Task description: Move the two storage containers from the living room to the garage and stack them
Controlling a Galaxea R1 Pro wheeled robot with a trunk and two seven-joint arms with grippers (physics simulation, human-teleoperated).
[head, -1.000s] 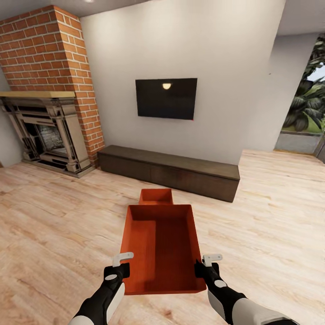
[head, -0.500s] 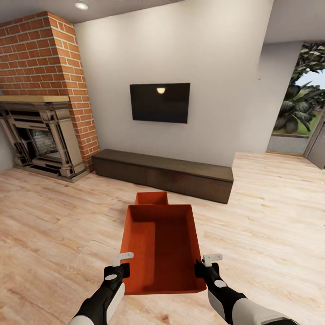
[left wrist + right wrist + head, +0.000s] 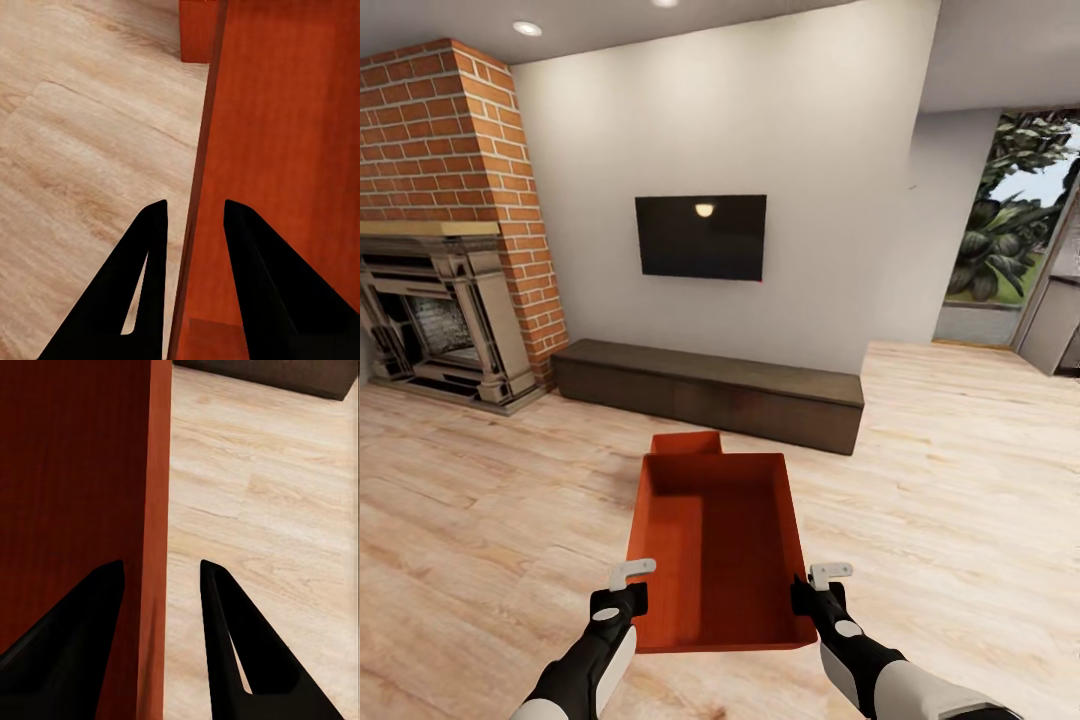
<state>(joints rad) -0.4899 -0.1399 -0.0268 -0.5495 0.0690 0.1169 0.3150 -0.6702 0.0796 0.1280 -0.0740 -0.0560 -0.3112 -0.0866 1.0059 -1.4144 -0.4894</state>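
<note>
I hold one orange-red storage container [image 3: 715,550] low in front of me over the light wood plank floor [image 3: 940,500] of the living room. My left gripper [image 3: 622,595] is shut on its left wall, with the fingers astride the rim [image 3: 196,180]. On the opposite wall my right gripper [image 3: 810,595] is shut the same way, one finger [image 3: 225,622] outside and the other inside. The second storage container [image 3: 685,443] rests on the floor just beyond, partly hidden behind the held one; its corner [image 3: 199,30] shows in the left wrist view.
A long low dark cabinet [image 3: 710,390] runs along the white wall under a black TV [image 3: 700,237]. The red brick fireplace [image 3: 435,280] stands at the left. An opening at the right shows garden plants outside, with wood floor on the inside only.
The whole picture has shifted, so the camera has moved: the wall and fireplace have slid left and more ceiling shows. The held container stays fixed between my grippers.
</note>
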